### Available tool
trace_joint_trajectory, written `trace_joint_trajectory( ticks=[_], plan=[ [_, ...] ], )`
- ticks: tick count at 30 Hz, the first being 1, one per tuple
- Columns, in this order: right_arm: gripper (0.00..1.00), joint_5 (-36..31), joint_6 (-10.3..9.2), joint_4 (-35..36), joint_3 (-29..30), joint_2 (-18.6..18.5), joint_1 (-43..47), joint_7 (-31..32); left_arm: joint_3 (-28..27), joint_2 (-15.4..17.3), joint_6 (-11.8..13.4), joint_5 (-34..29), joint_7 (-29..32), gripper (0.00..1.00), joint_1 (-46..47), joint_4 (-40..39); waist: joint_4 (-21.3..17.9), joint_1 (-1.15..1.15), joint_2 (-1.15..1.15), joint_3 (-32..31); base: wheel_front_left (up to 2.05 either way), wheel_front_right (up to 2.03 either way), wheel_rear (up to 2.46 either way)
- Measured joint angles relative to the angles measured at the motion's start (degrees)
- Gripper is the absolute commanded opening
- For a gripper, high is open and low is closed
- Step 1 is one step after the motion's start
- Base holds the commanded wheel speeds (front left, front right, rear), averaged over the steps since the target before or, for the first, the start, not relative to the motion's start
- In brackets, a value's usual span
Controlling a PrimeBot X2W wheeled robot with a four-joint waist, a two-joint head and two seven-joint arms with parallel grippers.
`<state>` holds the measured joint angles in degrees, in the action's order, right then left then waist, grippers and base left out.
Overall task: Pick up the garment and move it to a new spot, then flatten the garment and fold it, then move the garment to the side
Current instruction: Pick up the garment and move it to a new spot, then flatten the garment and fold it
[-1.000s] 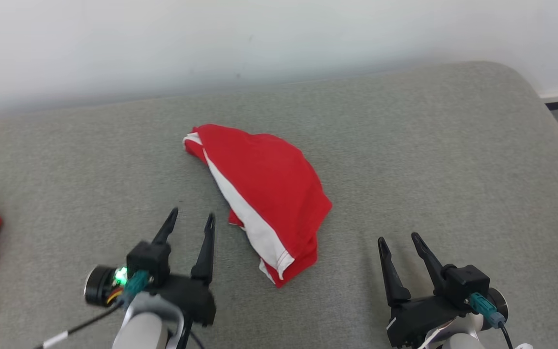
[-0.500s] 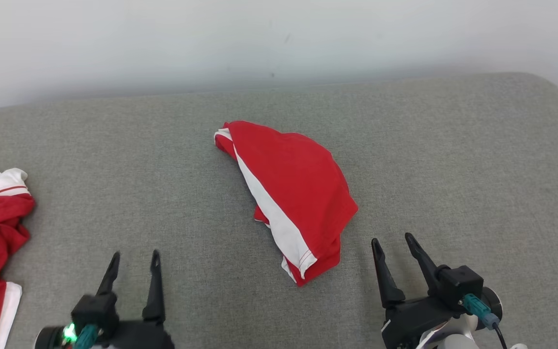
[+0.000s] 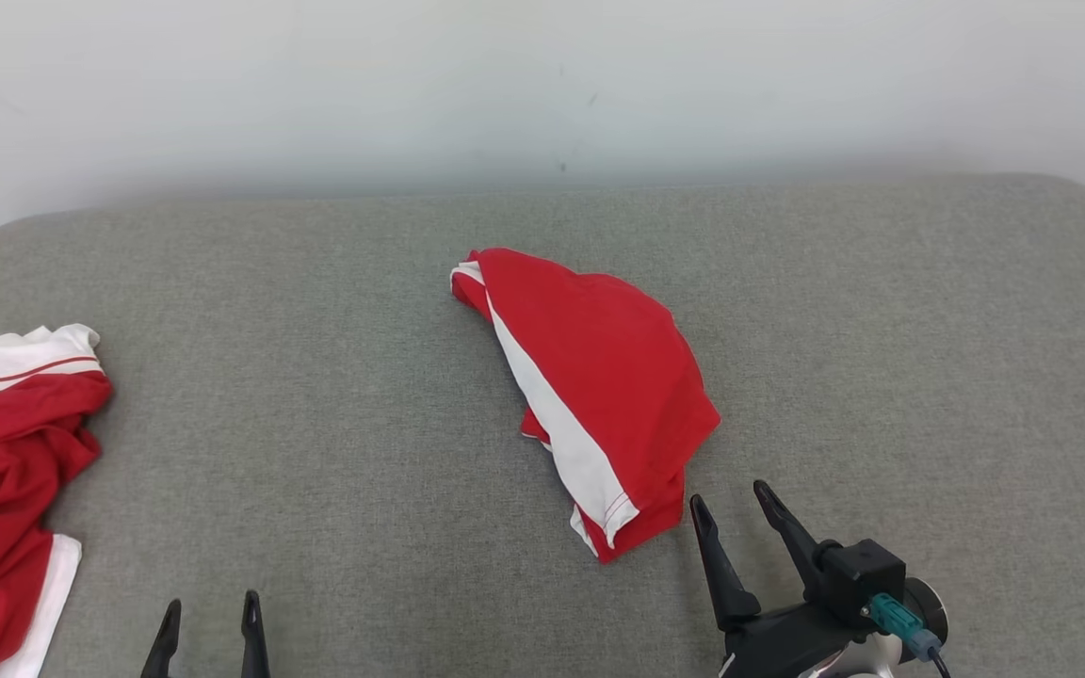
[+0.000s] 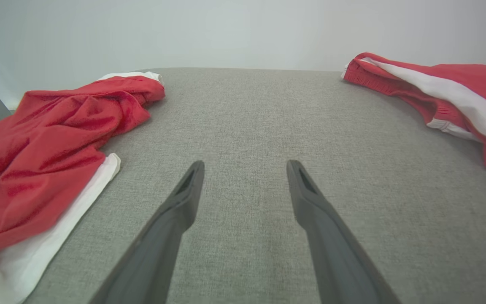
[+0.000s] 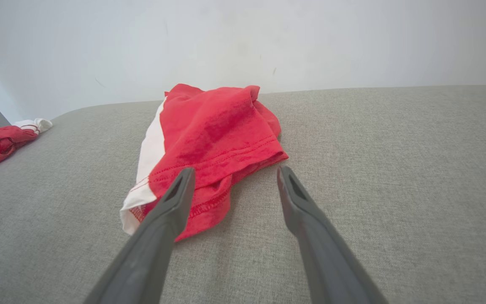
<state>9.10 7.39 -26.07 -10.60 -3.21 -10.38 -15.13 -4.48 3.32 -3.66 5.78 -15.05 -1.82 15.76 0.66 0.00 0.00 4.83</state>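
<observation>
- Red cloth with a white side band: the garment (image 3: 599,395), folded into a rounded wedge, lying near the middle of the grey upholstered surface (image 3: 316,311)
- Narrow end turned towards the pale wall (image 3: 505,85), hemmed end towards the robot, layers stacked there, red stitching across the white band
- Just beside that hemmed end, to its right in the head view: the right gripper (image 3: 731,499), fingers spread wide, nothing between them, pointing up and a little left
- In the right wrist view, the finger at that view's left over the hem edge, the other over bare grey fabric; touching or hovering, cannot tell
- At the bottom edge of the head view, well left of the garment: the left gripper (image 3: 208,621), fingers parted and empty, over bare fabric
- At the far left edge of the surface: a second red and white garment (image 3: 6,452), crumpled, well apart from the folded one and from both grippers
</observation>
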Motion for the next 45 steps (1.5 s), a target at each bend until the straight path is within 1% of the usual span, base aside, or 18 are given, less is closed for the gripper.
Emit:
trace_joint_trajectory(
  ticks=[1,7,15,21,28,30,32,34,35,36,37,38,39,45],
  plan=[
    [1.0,0.0,0.0,-0.03,-0.16,-0.04,0.09,0.0,-0.16,-0.01,-0.33,-0.18,0.0,1.0,-0.44,-0.23,0.14,0.0,0.0,-0.13,0.0,0.0,0.0],
    [1.0,0.2,0.0,-0.3,-2.11,-0.36,0.41,0.0,-0.75,-0.22,-0.49,-0.25,0.0,1.0,-1.65,-0.73,0.96,0.0,0.0,-0.59,0.0,0.0,0.0],
    [1.0,2.9,0.0,-1.4,-7.69,-0.73,1.05,0.0,0.81,-0.37,-0.96,0.44,0.0,1.0,-1.59,-0.34,2.76,0.0,0.0,-0.19,0.0,0.0,0.0],
    [1.0,4.54,0.0,-2.09,-7.1,-1.56,-0.29,0.01,2.0,-0.38,-0.93,1.12,0.0,1.0,-0.14,0.13,4.99,0.01,0.0,1.07,0.0,0.0,0.0],
    [1.0,5.22,0.0,-2.4,-7.13,-1.47,-1.4,0.01,2.21,-0.37,-0.44,1.29,0.0,1.0,0.01,0.08,7.67,0.01,0.0,2.69,0.0,0.0,0.0],
    [0.9,5.43,0.0,-2.27,-7.31,-1.4,-1.35,0.0,2.27,-0.38,-0.35,1.32,0.0,1.0,-0.01,0.07,8.06,0.01,0.0,3.03,0.0,0.0,0.0],
    [0.87,5.43,0.0,-2.14,-7.58,-1.32,-1.32,0.0,2.34,-0.37,-0.29,1.46,0.0,1.0,-0.02,0.09,8.13,0.01,0.0,3.19,0.0,0.0,0.0],
    [0.87,5.47,0.0,-2.25,-7.99,-1.33,-1.29,0.01,2.63,-0.37,-0.19,1.76,0.0,1.0,-0.02,0.14,7.92,0.01,0.0,3.18,0.0,0.0,0.0],
    [0.85,5.57,0.0,-2.27,-8.06,-1.34,-1.29,0.01,2.8,-0.38,-0.2,1.8,0.0,1.0,0.01,0.14,7.79,0.01,0.0,3.16,0.0,0.0,0.0],
    [0.77,5.78,0.0,-2.1,-7.95,-1.35,-1.27,0.0,2.96,-0.38,-0.2,1.81,0.0,1.0,0.03,0.14,7.65,0.01,0.0,3.14,0.0,0.0,0.0],
    [0.5,5.97,0.0,-1.82,-7.9,-1.35,-1.29,0.0,3.04,-0.38,-0.18,1.83,0.0,1.0,0.08,0.15,7.48,0.01,0.0,3.13,0.0,0.0,0.0],
    [0.38,6.01,0.0,-1.66,-7.95,-1.35,-1.31,0.0,3.22,-0.38,-0.13,1.89,0.0,1.0,0.14,0.16,7.29,0.01,0.0,3.11,0.0,0.0,0.0],
    [0.0,6.06,0.0,-1.14,-8.03,-1.35,-1.3,0.01,3.34,-0.38,-0.13,1.89,0.0,1.0,0.21,0.18,7.08,0.01,0.0,3.08,0.0,0.0,0.0],
    [0.0,7.16,0.0,1.74,-6.03,-1.46,-1.26,0.01,2.9,-0.37,-0.11,2.14,0.0,1.0,0.4,0.41,5.64,0.01,0.0,2.74,0.0,0.0,0.0]
  ],
)
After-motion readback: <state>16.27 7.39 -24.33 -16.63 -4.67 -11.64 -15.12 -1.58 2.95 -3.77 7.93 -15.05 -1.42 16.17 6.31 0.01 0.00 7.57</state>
